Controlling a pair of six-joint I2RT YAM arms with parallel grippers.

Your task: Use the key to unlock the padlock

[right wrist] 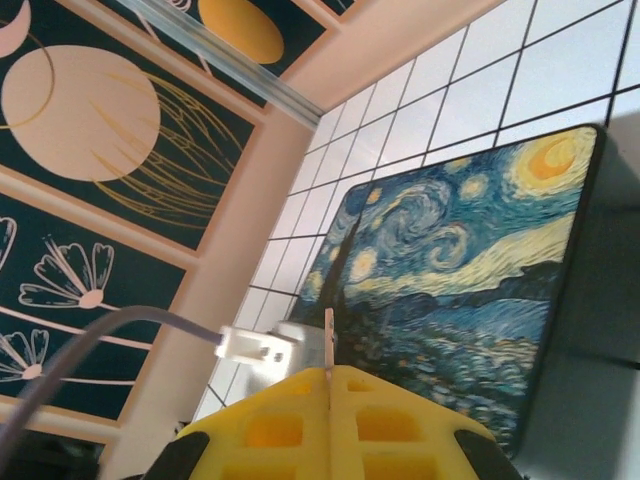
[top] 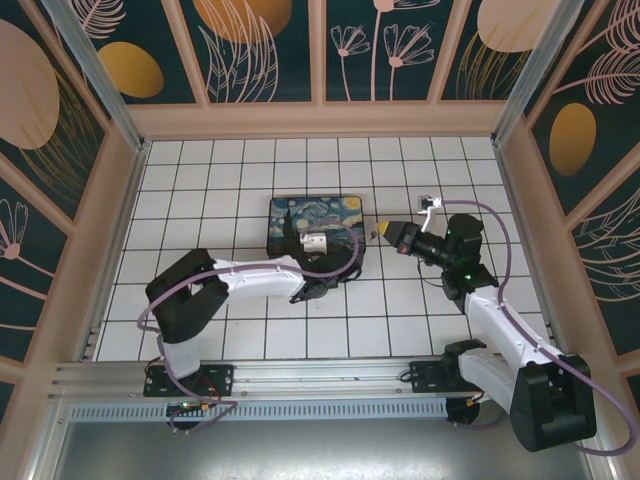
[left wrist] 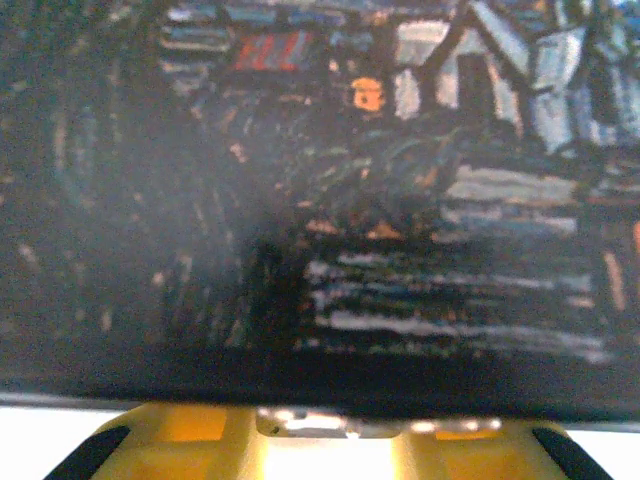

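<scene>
The black box with the Starry Night lid (top: 300, 215) lies mid-table. My left gripper (top: 330, 262) is at the box's near edge. In the left wrist view its yellow fingers (left wrist: 170, 445) flank a small silver padlock (left wrist: 340, 423) at the edge of the painted lid of the box (left wrist: 330, 380); the jaws look closed on it. My right gripper (top: 388, 233) hovers just right of the box, pointing left. In the right wrist view the right gripper (right wrist: 330, 372) is shut on the key (right wrist: 328, 338), whose thin blade sticks out edge-on toward the lid (right wrist: 470, 280).
White tiled floor (top: 220, 180) surrounds the box, fenced by patterned walls (top: 60, 150). The left arm's wrist camera block and white cable plug (right wrist: 255, 345) sit close to the key tip. A small white camera mount sits on the right arm's wrist.
</scene>
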